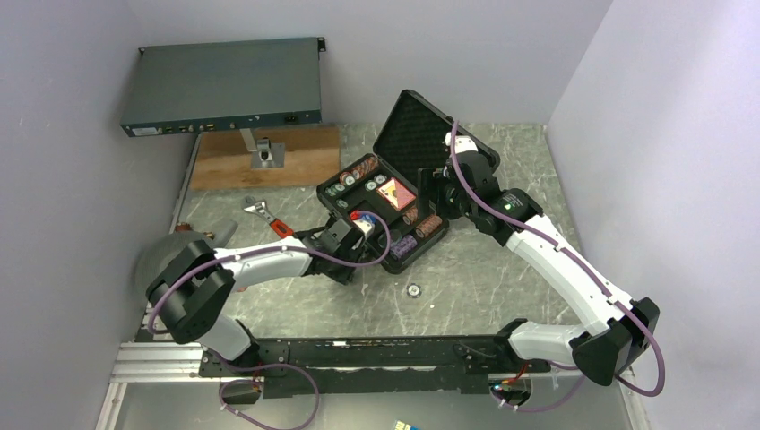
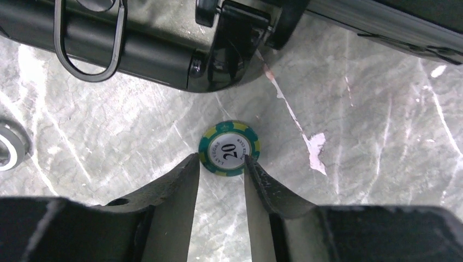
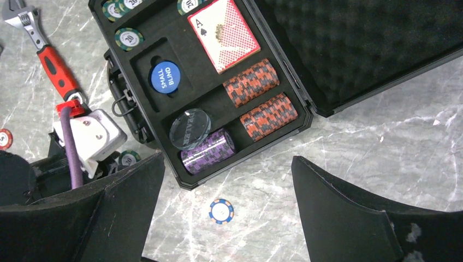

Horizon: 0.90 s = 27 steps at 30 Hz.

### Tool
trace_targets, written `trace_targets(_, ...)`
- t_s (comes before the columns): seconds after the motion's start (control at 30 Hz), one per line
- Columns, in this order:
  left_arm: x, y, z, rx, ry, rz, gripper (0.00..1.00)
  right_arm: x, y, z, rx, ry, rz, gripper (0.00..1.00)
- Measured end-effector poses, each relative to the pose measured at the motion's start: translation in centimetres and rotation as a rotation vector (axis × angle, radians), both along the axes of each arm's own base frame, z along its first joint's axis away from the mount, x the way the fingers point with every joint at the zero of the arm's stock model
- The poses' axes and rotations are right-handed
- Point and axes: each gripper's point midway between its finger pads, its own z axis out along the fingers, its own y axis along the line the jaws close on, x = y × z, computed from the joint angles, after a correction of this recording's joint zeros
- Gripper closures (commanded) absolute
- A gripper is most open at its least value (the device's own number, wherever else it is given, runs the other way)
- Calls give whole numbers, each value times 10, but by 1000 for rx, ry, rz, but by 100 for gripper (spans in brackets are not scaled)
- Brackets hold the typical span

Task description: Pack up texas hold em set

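Observation:
The black case (image 1: pixel 332 193) lies open on the table, its foam lid (image 3: pixel 371 43) propped up. Its tray holds a red card deck (image 3: pixel 224 34), a blue disc (image 3: pixel 164 77), orange chip rows (image 3: pixel 251 82) and a purple row (image 3: pixel 207 151). A green "20" chip (image 2: pixel 229 148) lies flat on the table in front of the case (image 2: pixel 136 49). My left gripper (image 2: pixel 223 159) has its fingertips just above that chip, still closing. My right gripper (image 3: pixel 228 159) hovers open above the case's near corner, over a loose blue and orange chip (image 3: pixel 221 211).
A red-handled wrench (image 3: pixel 46 54) lies left of the case, and a red chip (image 3: pixel 4 138) sits at the left edge. A flat grey box (image 1: pixel 222 85) stands on a mount above a wooden board (image 1: pixel 296 161) at the back left. Walls close in on both sides.

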Motion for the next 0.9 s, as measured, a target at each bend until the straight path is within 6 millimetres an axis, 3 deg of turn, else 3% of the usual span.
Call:
trace_targets(0.23, -8, -1, 26, -15, -36, -15, 71, 0, 0, 1, 2, -3, 0, 10)
trace_targets(0.27, -7, -2, 33, -22, -49, -16, 65, 0, 0, 1, 3, -4, 0, 10)
trace_targets(0.33, -4, -6, 45, -37, -74, -15, 39, 0, 0, 2, 5, -7, 0, 10)
trace_targets(0.43, -2, -9, 54, -56, -97, -18, 26, -1, 0, 2, 6, -9, 1, 10)
trace_targets(0.57, -2, -10, 47, -41, -83, -21, 26, -2, 0, 2, 9, -9, 3, 10)
trace_targets(0.77, -7, -6, 10, 56, 9, -33, 29, -4, 1, 0, 14, 0, 14, 10)
trace_targets(0.9, -5, -8, 2, 70, 39, -34, 29, -4, 2, 1, 19, -3, 18, 10)
